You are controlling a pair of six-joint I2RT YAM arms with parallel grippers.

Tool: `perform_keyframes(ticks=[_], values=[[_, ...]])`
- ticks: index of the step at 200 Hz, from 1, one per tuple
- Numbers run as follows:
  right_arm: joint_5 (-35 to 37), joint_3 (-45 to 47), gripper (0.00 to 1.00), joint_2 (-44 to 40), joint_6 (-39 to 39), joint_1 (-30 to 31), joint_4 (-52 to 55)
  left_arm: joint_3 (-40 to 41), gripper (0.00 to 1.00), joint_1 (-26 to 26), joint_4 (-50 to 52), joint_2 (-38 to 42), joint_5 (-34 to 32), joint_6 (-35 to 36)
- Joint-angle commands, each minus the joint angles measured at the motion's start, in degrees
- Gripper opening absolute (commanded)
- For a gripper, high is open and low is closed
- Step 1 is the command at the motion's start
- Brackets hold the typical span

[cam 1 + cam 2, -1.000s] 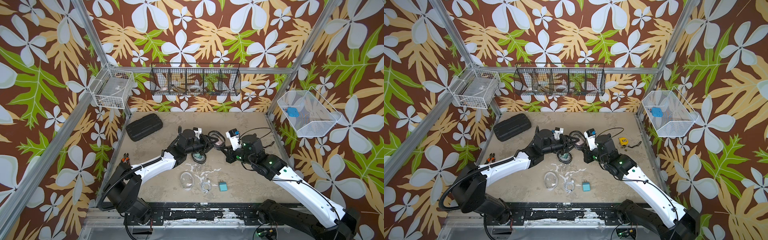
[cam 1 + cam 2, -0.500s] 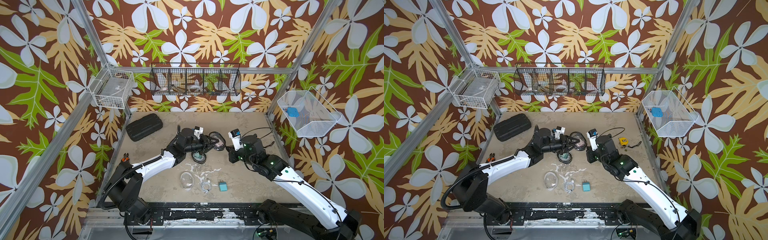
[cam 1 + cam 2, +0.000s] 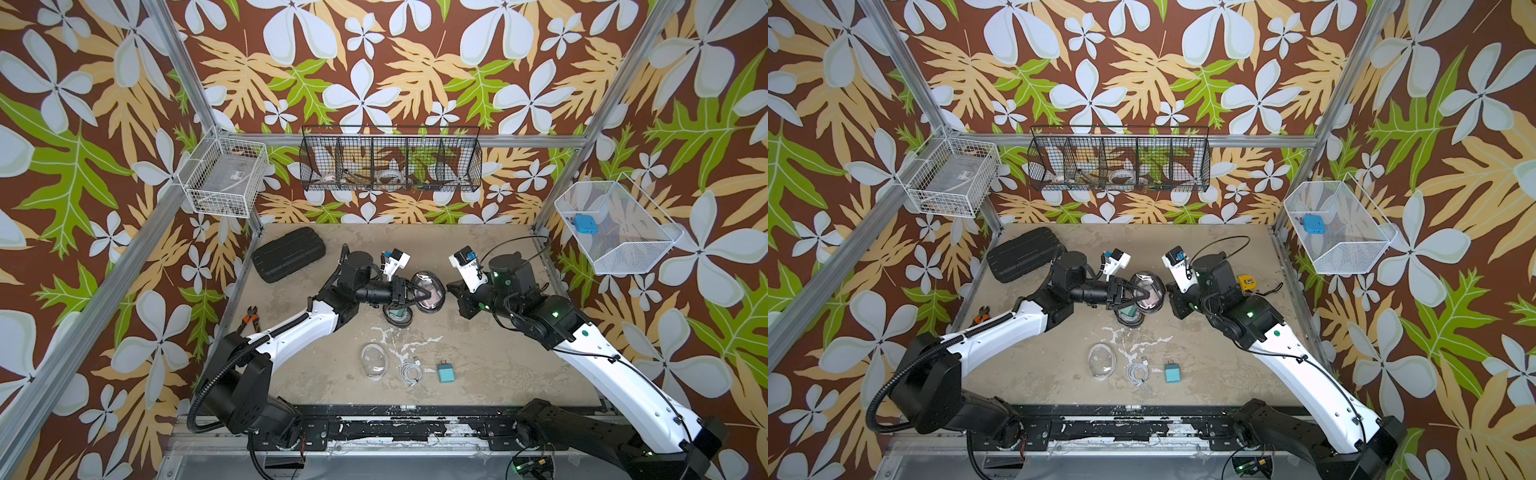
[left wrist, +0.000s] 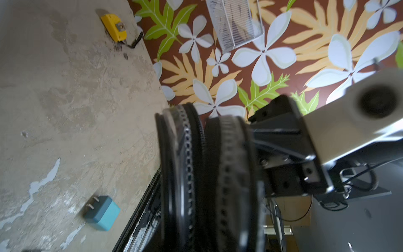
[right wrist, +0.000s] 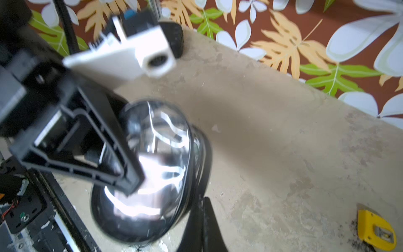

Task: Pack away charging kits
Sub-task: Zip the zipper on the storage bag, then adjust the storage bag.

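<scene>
Starting at the left gripper (image 3: 419, 293): its jaws are pinched on the black-rimmed pouch (image 3: 431, 291), with one finger (image 5: 126, 172) laid across the clear face. The pouch hangs on edge, up off the table (image 3: 498, 365), around mid-table toward the back. Something pink shows through the shell. In the left wrist view the two zipper rims look parted, so I'd guess it isn't zipped all the way, but that view is blurry.

The right gripper (image 3: 452, 286) sits just beside the pouch on the far side from the left one, jaws closed on nothing.

Right under the held pouch, a second black-rimmed pouch (image 3: 398, 319) lies on the table with something mint-green in it. Nearer the front and well apart from those, a clear pouch (image 3: 374, 360), a coiled white cable (image 3: 410, 371) and a teal plug (image 3: 446, 371) lie in a row, unpacked.

What worries me is that it's slick curved plastic in a thin pinch. Any twist could make it pivot or slip out onto the pouch below. If the zipper really is open, tilting could spill the pink bit. The closed right gripper is also so near that a sloppy approach might shove the pouch instead of catching the zipper.
</scene>
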State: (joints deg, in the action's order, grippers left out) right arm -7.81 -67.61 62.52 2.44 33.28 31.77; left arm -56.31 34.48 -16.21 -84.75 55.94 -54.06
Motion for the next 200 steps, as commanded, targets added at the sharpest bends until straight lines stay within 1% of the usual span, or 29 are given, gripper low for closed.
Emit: perform_keyframes(ticks=[1, 8, 20, 32, 39, 44, 61, 65, 70, 91, 102, 113, 128, 140, 154, 176, 200], values=[[-4.4, -1.6, 0.0, 0.4, -1.5, -0.1, -7.2, -0.3, 0.0, 0.2, 12.7, 0.6, 8.9, 11.2], [-6.3, -2.3, 0.0, 0.6, -1.6, -0.1, -7.3, -0.6, 0.0, 0.2, 14.4, 0.7, 9.1, 13.0], [-7.0, -3.5, 0.0, 1.0, -1.5, -0.1, -6.5, -1.4, 0.0, 0.2, 18.2, 0.7, 9.1, 17.0], [-7.7, -5.2, 0.0, 1.8, -1.4, -0.4, -4.1, -1.4, 0.0, 0.2, 18.7, 1.7, 9.1, 19.3], [-10.4, -6.2, 0.0, 2.4, -1.4, -1.1, -1.9, -1.6, 0.0, 0.2, 19.3, 2.5, 9.2, 21.4], [-13.8, -6.4, 0.0, 2.7, -0.9, -1.9, -0.8, -1.7, 0.0, 0.4, 19.6, 3.1, 9.4, 22.8], [-25.3, -5.7, 0.44, 2.8, 1.5, -4.0, 0.8, -2.8, 0.0, 0.8, 22.3, 4.5, 10.4, 28.1], [-27.2, -5.5, 0.51, 2.8, 2.0, -4.1, 1.1, -3.1, 0.0, 1.0, 23.0, 4.8, 10.7, 29.2], [-29.0, -5.3, 0.57, 2.8, 2.2, -4.2, 1.6, -3.7, 0.0, 1.2, 24.2, 4.9, 10.8, 30.6], [-35.9, -3.6, 0.67, 2.6, 3.4, -4.3, 2.4, -6.0, 0.0, 2.2, 27.7, 5.3, 11.4, 34.9], [-40.5, -1.9, 0.68, 2.1, 4.5, -4.4, 0.8, -6.9, 0.0, 2.7, 28.7, 5.3, 11.3, 36.1], [-43.4, -1.0, 0.69, 1.8, 5.2, -4.4, 0.7, -7.8, 0.0, 2.7, 30.6, 5.0, 10.6, 37.6], [-43.9, -0.1, 0.7, 1.6, 5.2, -4.4, 2.1, -9.3, 0.0, 3.1, 34.4, 4.8, 9.5, 40.8], [-44.7, 1.3, 0.69, 1.2, 5.2, -4.5, 2.2, -10.3, 0.0, 3.7, 36.3, 5.2, 8.3, 42.5], [-47.6, 3.4, 0.62, 0.3, 6.8, -4.5, 0.2, -11.5, 0.0, 4.0, 38.8, 5.2, 6.5, 44.6], [-50.9, 5.0, 0.42, -0.1, 7.7, -4.5, -0.1, -13.3, 0.0, 4.0, 41.9, 4.6, 3.2, 46.8], [-52.9, 6.4, 0.11, -0.9, 8.9, -4.5, -1.6, -14.6, 0.0, 4.0, 43.4, 4.0, 1.0, 48.3]])
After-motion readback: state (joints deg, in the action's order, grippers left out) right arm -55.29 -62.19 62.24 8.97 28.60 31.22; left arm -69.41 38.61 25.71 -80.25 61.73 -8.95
